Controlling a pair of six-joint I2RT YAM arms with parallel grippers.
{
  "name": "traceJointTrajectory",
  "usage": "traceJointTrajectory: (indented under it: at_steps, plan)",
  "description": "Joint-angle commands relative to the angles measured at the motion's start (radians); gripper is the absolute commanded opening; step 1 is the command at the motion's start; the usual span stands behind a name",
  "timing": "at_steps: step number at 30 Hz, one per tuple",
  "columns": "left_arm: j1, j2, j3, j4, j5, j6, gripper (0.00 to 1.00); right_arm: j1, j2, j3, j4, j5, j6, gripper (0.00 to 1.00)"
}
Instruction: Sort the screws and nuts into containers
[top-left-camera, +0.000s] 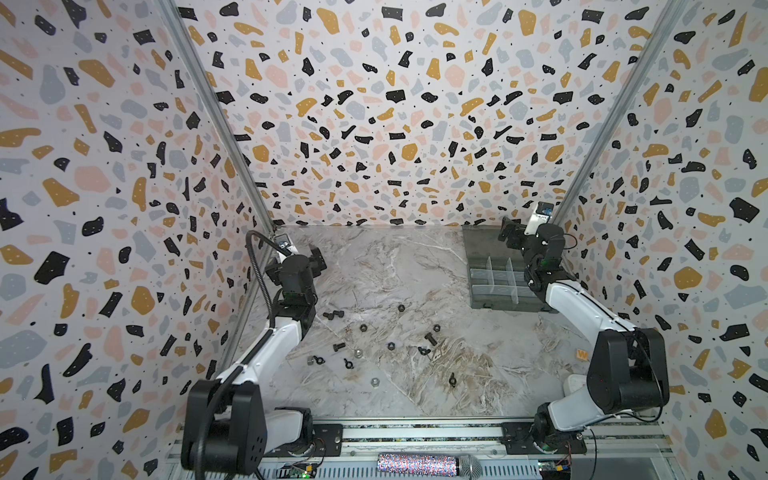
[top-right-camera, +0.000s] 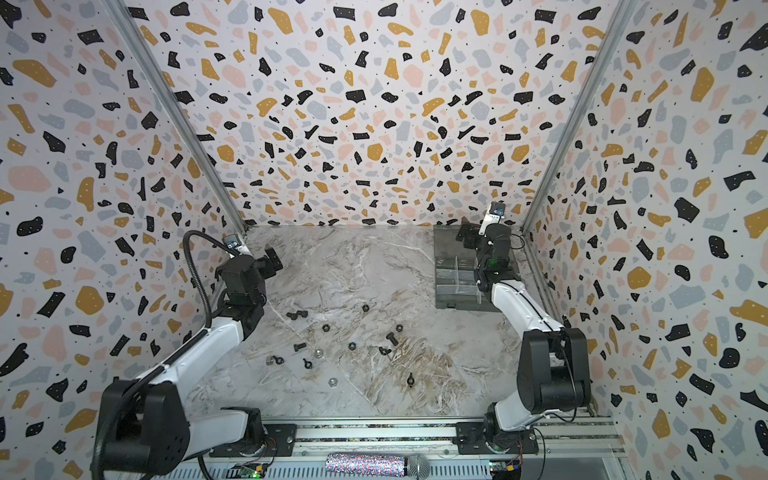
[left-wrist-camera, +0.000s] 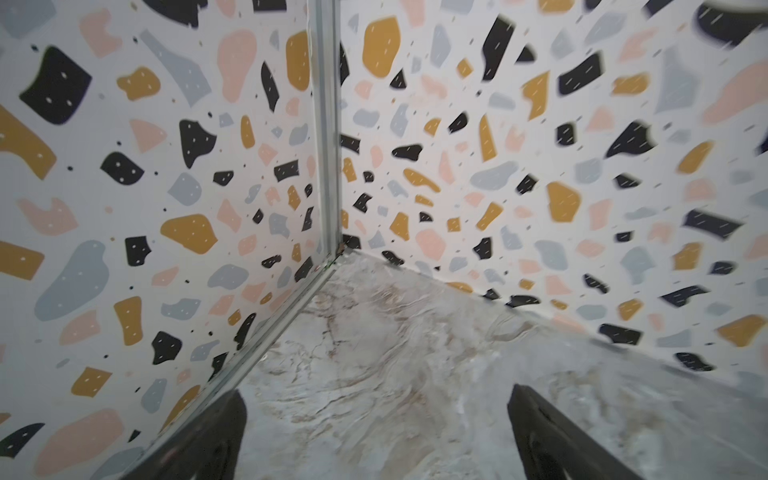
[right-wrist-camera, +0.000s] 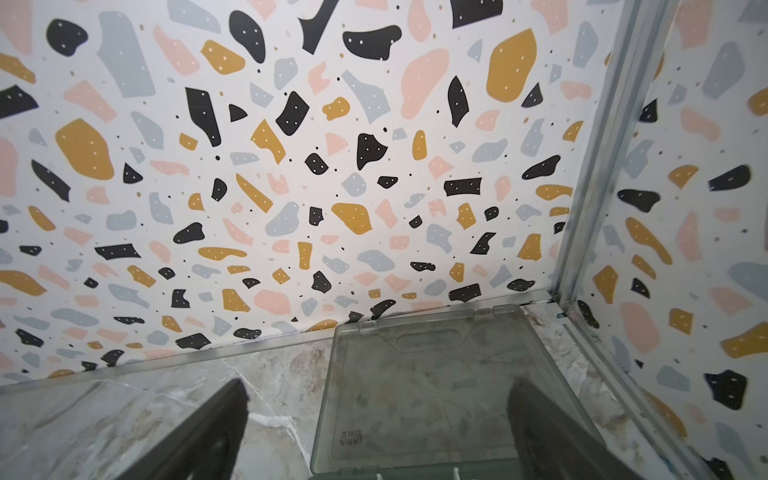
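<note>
Left gripper (left-wrist-camera: 376, 392) and right gripper (right-wrist-camera: 380, 384) are hanging spread and empty; you are risking flicking tiny nuts (top-left-camera: 401, 308), screws (top-left-camera: 430, 338) by pinching off-centre.

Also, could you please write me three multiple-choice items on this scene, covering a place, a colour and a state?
1. Where on the table does the organizer box stand? A) far right corner B) near left corner C) centre
2. What colour is the wing nut nearest the front edge? A) silver B) black C) brass
3. How is the box's lid? A) shut B) open, lying flat C) taken off

Answers: 1 A, it sits far back on the right side; 2 B, it looks dark against the pale table; 3 B, the compartments are exposed and the lid lies flat behind them.
</note>
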Motion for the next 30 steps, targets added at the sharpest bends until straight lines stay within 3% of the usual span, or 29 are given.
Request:
traceJointTrajectory:
  at_steps: [1,2,7,13,18,24,30]
  plan:
    - [-0.123,-0.08,0.044,-0.052,-0.04,-0.047,1.0,0.116,0.111,0.151,-0.279,0.03,-0.035,1.0]
    - [-0.147,-0.082,0.072,-0.081,-0.057,-0.04,1.0,0.138,0.145,0.19,-0.33,0.043,-0.047,1.0]
    - [-0.232,-0.072,0.26,-0.3,-0.216,-0.078,1.0,0.193,0.263,0.318,-0.536,0.029,0.039,0.73]
    - [-0.231,-0.083,0.348,-0.392,-0.069,-0.02,1.0,0.217,0.372,0.398,-0.699,0.025,0.095,0.57]
    - [-0.231,-0.071,0.383,-0.44,-0.083,0.005,1.0,0.213,0.427,0.414,-0.759,0.017,0.118,0.39]
    - [-0.231,-0.066,0.408,-0.479,-0.098,0.018,1.0,0.202,0.472,0.412,-0.791,-0.018,0.145,0.24]
    - [-0.231,-0.067,0.391,-0.525,-0.093,0.019,1.0,0.204,0.494,0.402,-0.815,-0.039,0.163,0.18]
